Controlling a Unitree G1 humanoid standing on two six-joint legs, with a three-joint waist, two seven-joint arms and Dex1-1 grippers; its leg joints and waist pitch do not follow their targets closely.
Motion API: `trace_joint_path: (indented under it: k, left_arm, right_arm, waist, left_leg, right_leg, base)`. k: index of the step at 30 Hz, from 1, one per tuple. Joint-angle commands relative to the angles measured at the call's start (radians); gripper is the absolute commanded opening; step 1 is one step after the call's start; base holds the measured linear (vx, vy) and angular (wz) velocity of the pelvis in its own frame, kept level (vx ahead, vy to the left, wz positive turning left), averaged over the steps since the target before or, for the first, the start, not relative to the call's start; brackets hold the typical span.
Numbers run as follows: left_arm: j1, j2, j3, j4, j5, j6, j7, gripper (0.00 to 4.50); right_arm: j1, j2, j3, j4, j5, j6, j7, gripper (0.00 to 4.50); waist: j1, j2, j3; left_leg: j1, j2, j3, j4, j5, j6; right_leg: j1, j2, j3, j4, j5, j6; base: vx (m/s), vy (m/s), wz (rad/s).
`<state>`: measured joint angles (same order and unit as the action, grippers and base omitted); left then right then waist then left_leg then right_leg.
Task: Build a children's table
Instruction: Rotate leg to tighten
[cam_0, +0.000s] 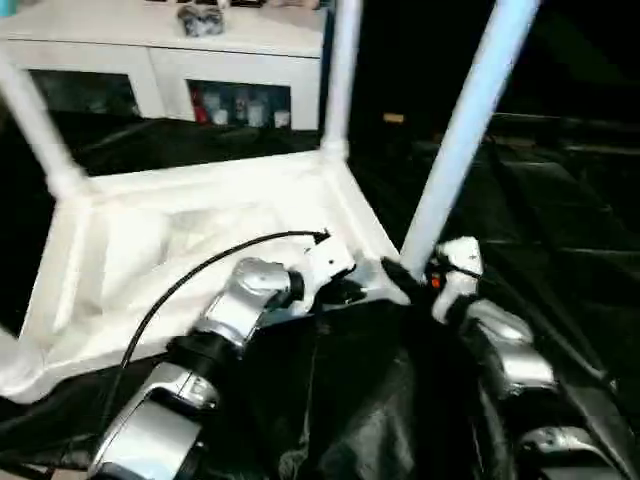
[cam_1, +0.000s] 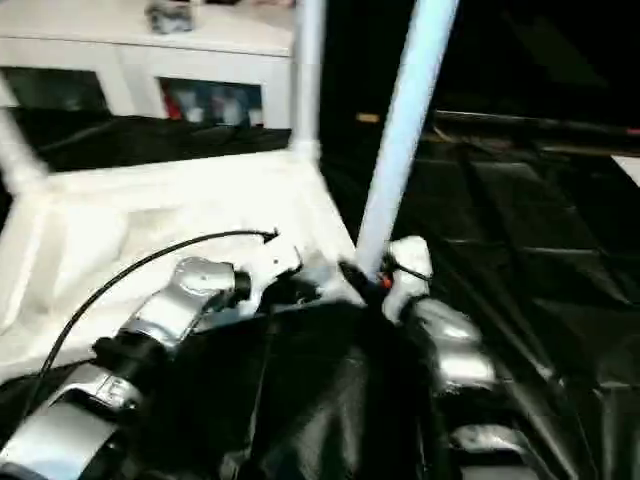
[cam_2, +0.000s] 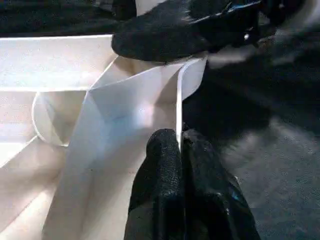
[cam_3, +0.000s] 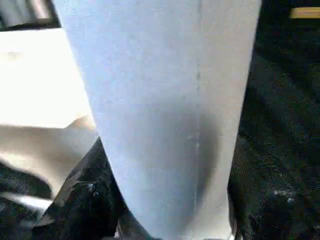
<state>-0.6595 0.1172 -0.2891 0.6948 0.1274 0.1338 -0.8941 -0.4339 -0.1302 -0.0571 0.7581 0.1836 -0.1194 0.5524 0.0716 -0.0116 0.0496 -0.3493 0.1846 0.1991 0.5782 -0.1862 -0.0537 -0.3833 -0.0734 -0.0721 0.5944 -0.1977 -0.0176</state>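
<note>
In the left eye view the children's table (cam_0: 200, 240) lies upside down on black sheeting (cam_0: 560, 220), its white plastic top showing a ribbed underside with raised rims. Round tube legs stand up from its corner sockets — one at the far corner (cam_0: 342, 70), one at the left (cam_0: 35, 125), and the nearest leg (cam_0: 470, 120) leaning up and away from the corner closest to the robot. The left gripper (cam_0: 345, 290) reaches in on a bent silver forearm, a black cable arcing over it, and sits at the near rim of the top. The right gripper (cam_0: 415, 275) is at the foot of the nearest leg, its white wrist housing just beside the tube. A white glass-door cabinet (cam_0: 160, 70) stands behind.

The right eye view gives the same layout from slightly to the side.

In the left wrist view the black, finely textured jaws are pressed together, pinching a thin upright white rib (cam_2: 178, 110) of the top's edge; beyond them, past the rib's far end, the other gripper's black finger (cam_2: 165, 35) lies across the corner.

In the right wrist view the smooth, matte leg (cam_3: 160, 110) rises between the spread jaws — whether they touch it I cannot tell.
</note>
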Motion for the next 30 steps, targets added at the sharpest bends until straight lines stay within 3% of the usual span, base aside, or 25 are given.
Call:
trace_joint_path:
  k: [1, 6, 9, 13, 15, 17, 18, 20, 21, 26, 30]
  left_arm:
    - [-0.038, -0.052, -0.007, -0.035, -0.016, -0.019, 0.016, 0.0]
    - [-0.026, -0.04, -0.018, -0.047, -0.017, -0.029, -0.003, 0.0]
    - [-0.031, -0.025, -0.026, -0.027, -0.008, -0.054, -0.009, 0.0]
    - [-0.038, -0.016, -0.028, -0.015, 0.004, -0.069, -0.008, 0.0]
    - [-0.039, -0.014, -0.026, -0.013, 0.003, -0.069, -0.01, 0.0]
    - [-0.037, -0.009, -0.025, -0.015, 0.003, -0.071, -0.016, 0.0]
    - [-0.037, -0.009, -0.025, -0.016, 0.003, -0.072, -0.017, 0.0]
    - [-0.031, -0.004, -0.03, -0.02, 0.0, -0.077, -0.028, 0.0]
    - [-0.031, -0.003, -0.031, -0.02, -0.001, -0.078, -0.028, 0.0]
    - [-0.02, 0.009, -0.044, -0.025, -0.009, -0.104, -0.058, 0.0]
    - [-0.018, 0.012, -0.048, -0.03, -0.015, -0.13, -0.077, 0.0]
  right_arm:
    - [0.031, 0.052, 0.067, 0.058, -0.065, 0.029, 0.004, 2.82]
    - [0.025, 0.037, 0.089, 0.069, -0.064, -0.024, 0.052, 3.38]
    - [0.035, -0.016, 0.103, 0.044, -0.08, -0.044, 0.095, 3.45]
    - [0.084, -0.103, 0.087, -0.041, -0.065, -0.062, 0.198, 3.45]
    - [0.107, -0.145, 0.069, -0.077, -0.043, -0.059, 0.246, 3.45]
    - [0.161, -0.248, 0.036, -0.151, 0.02, -0.039, 0.396, 3.45]
    - [0.164, -0.255, 0.035, -0.156, 0.026, -0.038, 0.407, 3.45]
    - [0.19, -0.328, 0.017, -0.193, 0.071, -0.01, 0.495, 3.45]
    - [0.194, -0.344, 0.012, -0.2, 0.08, -0.002, 0.514, 3.45]
    - [0.253, -0.454, -0.012, -0.292, 0.126, 0.059, 0.623, 3.45]
    - [0.279, -0.471, -0.017, -0.371, 0.173, 0.113, 0.652, 3.45]
  waist:
    - [0.003, -0.006, -0.05]
    - [0.004, -0.005, -0.052]
    - [0.005, -0.002, -0.052]
    - [0.016, -0.012, -0.054]
    - [0.021, -0.012, -0.055]
    - [0.028, -0.015, -0.057]
    - [0.036, -0.017, -0.057]
    - [0.038, -0.02, -0.057]
    - [0.036, -0.023, -0.058]
    - [0.036, -0.025, -0.057]
    - [0.038, -0.027, -0.056]
  left_leg:
    - [0.005, 0.055, -0.034, -0.077, -0.269, 0.033]
    - [0.002, 0.054, -0.03, -0.074, -0.245, 0.05]
    - [0.004, 0.054, -0.029, -0.073, -0.245, 0.053]
    - [0.006, 0.055, -0.025, -0.068, -0.225, 0.074]
    - [0.002, 0.054, -0.024, -0.066, -0.197, 0.094]
    - [0.004, 0.055, -0.022, -0.061, -0.182, 0.111]
    - [0.005, 0.056, -0.021, -0.059, -0.176, 0.127]
    - [-0.006, 0.052, -0.022, -0.056, -0.157, 0.149]
    - [-0.01, 0.051, -0.023, -0.055, -0.151, 0.153]
    - [-0.01, 0.053, -0.024, -0.053, -0.151, 0.158]
    - [-0.01, 0.053, -0.024, -0.053, -0.141, 0.163]
  right_leg:
    - [0.028, -0.092, 0.054, -0.093, -0.364, -0.168]
    - [0.032, -0.091, 0.054, -0.085, -0.286, -0.198]
    - [0.033, -0.089, 0.053, -0.086, -0.284, -0.198]
    - [0.036, -0.086, 0.055, -0.084, -0.241, -0.198]
    - [0.039, -0.086, 0.055, -0.077, -0.201, -0.212]
    - [0.04, -0.084, 0.054, -0.075, -0.171, -0.218]
    - [0.041, -0.084, 0.055, -0.073, -0.156, -0.223]
    - [0.046, -0.085, 0.051, -0.071, -0.15, -0.223]
    - [0.05, -0.085, 0.05, -0.071, -0.15, -0.219]
    - [0.043, -0.083, 0.046, -0.077, -0.216, -0.195]
    - [0.043, -0.081, 0.046, -0.077, -0.216, -0.188]
  base:
    - [0.0, 0.0, 0.0]
    - [0.0, 0.0, 0.0]
    - [0.0, 0.0, 0.0]
    - [0.0, 0.0, 0.0]
    - [0.0, 0.0, 0.0]
    - [0.0, 0.0, 0.0]
    - [0.0, 0.0, 0.0]
    - [0.0, 0.0, 0.0]
    - [0.0, 0.0, 0.0]
    - [0.0, 0.0, 0.0]
    - [0.0, 0.0, 0.0]
